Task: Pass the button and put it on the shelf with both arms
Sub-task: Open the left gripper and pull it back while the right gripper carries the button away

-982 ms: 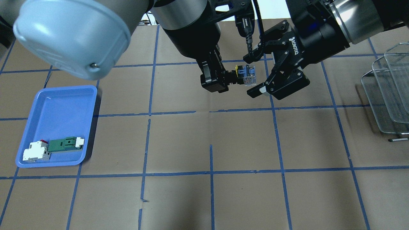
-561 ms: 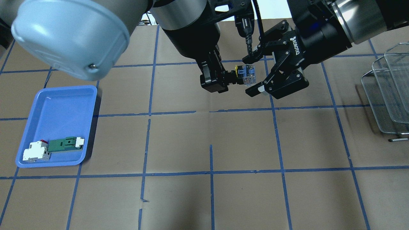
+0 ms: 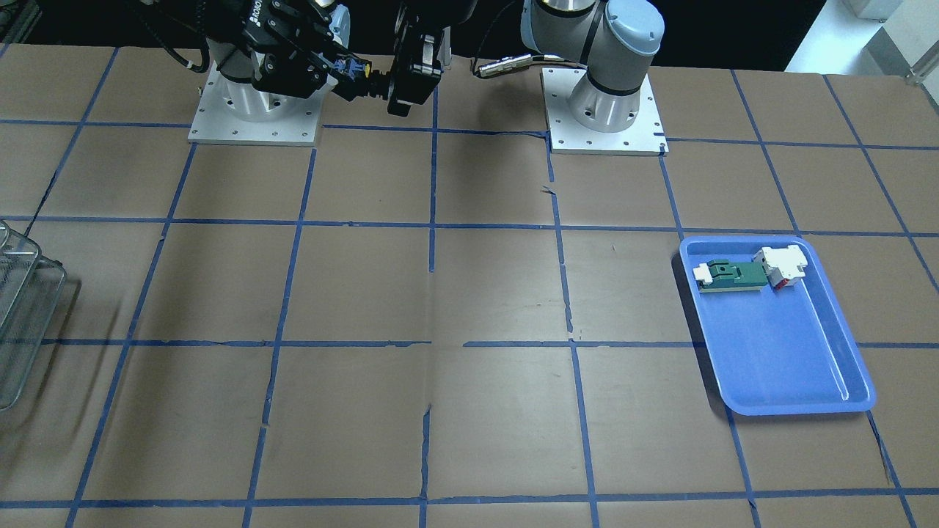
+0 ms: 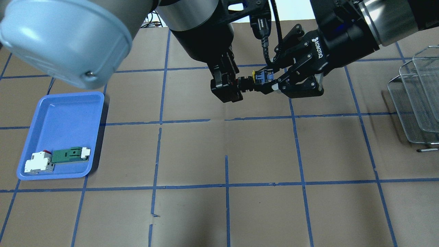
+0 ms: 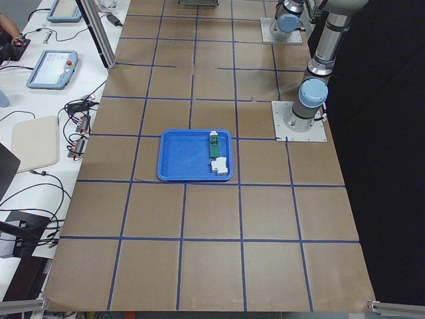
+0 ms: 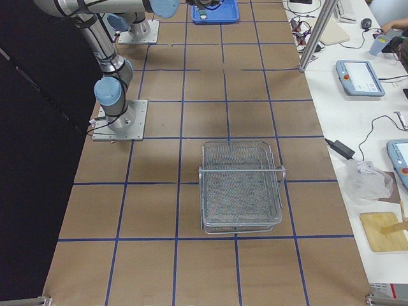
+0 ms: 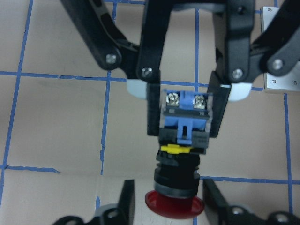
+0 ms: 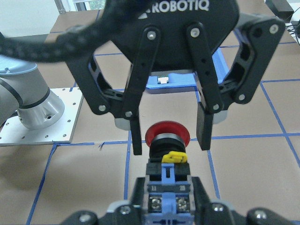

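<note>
The button, with red cap, yellow ring and bluish rear block, hangs in the air between both grippers over the table's far middle. My right gripper is shut on the rear block; the left wrist view shows its fingers clamped on both sides of the block. My left gripper is slightly open: in the right wrist view its fingers flank the red cap with small gaps. The wire-mesh shelf stands at the table's right end, also seen in the overhead view.
A blue tray at the left front holds a green-and-white flat part and a white block with red. Brown table with blue tape grid lies below. Both arm bases stand on plates at the robot's side.
My right gripper has moved in and closed on the button's rear block. My left gripper has shifted slightly left; its fingers now stand a little off the red cap.
</note>
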Action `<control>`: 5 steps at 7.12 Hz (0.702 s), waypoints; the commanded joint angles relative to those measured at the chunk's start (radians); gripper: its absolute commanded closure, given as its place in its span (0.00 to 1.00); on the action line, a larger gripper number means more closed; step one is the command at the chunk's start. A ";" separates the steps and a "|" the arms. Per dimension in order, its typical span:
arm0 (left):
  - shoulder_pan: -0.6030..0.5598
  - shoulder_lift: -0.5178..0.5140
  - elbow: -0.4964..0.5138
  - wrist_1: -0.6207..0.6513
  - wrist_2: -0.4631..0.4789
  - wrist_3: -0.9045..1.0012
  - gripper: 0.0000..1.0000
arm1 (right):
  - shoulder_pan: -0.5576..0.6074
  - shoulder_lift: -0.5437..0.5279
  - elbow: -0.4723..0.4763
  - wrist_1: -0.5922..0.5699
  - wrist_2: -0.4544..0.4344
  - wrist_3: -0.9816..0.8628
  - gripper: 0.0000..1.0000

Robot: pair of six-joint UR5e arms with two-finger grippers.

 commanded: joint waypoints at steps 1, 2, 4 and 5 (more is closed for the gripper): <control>0.005 0.014 -0.001 -0.005 0.016 0.001 0.00 | 0.000 0.002 -0.001 0.000 0.000 0.000 0.78; 0.030 0.026 0.000 -0.010 0.093 -0.003 0.00 | -0.006 0.008 -0.004 -0.007 -0.010 0.000 0.79; 0.086 0.053 -0.010 -0.066 0.197 -0.225 0.00 | -0.072 0.029 0.002 -0.072 -0.136 0.004 0.81; 0.135 0.052 -0.012 -0.074 0.201 -0.310 0.00 | -0.145 0.058 0.002 -0.086 -0.202 0.001 0.81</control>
